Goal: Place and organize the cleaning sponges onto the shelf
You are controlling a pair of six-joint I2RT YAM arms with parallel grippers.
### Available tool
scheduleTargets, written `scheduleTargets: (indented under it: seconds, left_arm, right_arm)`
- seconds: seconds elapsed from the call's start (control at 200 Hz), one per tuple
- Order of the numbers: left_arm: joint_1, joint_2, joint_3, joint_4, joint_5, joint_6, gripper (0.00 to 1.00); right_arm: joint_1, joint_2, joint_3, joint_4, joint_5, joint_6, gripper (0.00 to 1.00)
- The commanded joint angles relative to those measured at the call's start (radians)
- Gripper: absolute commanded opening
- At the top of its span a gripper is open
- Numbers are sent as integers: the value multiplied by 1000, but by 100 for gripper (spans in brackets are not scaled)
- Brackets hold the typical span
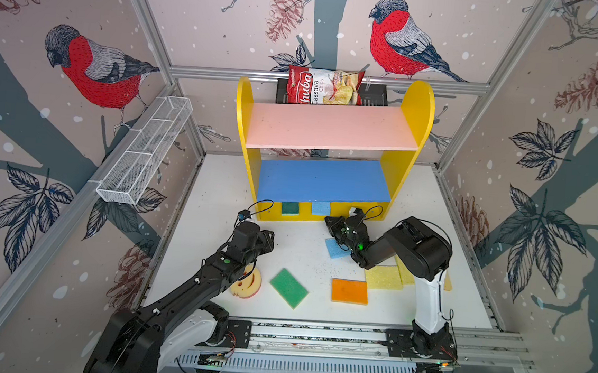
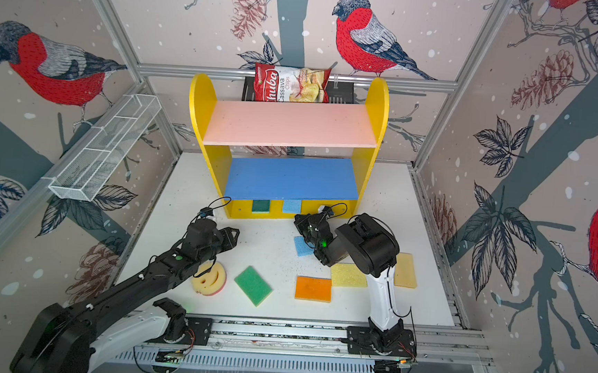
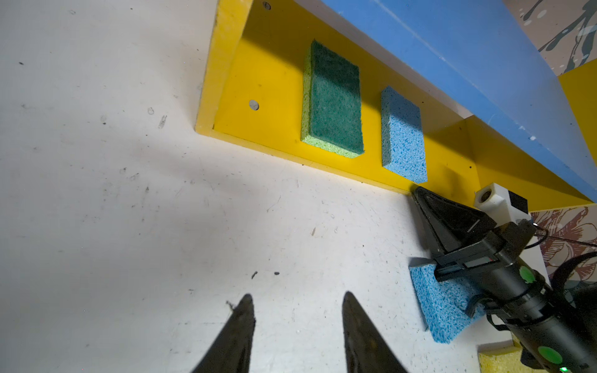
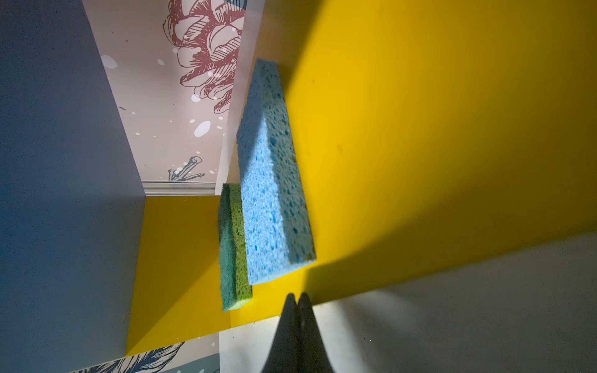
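Starting with the shelf (image 1: 332, 130), we see a dark green sponge (image 1: 290, 207) and a light blue sponge (image 1: 320, 207), not touching, on its yellow base. Our right gripper (image 4: 298, 295), jaws together and empty, points at the base edge. Our left gripper (image 3: 297, 298) has its jaws apart, empty. The loose blue sponge (image 1: 336, 249) lies under the right wrist, behind its tips, so we judge that arm nearer.

In a top view the left arm (image 1: 189, 287) is stretched from lower left toward centre, the left gripper (image 3: 298, 294) parted and empty, the right gripper (image 4: 298, 295) pressed shut.
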Motion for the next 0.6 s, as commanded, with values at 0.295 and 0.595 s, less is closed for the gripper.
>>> scheduleTargets:
  seconds: [0.295, 0.595]
  left_arm:
    - [1, 49, 14, 43, 10, 3, 44]
    - [3, 53, 10, 44, 9, 5, 44]
  right_arm:
    - [-9, 35, 36, -168, 116, -4, 3]
    - [-12, 51, 48, -164, 107, 0, 4]
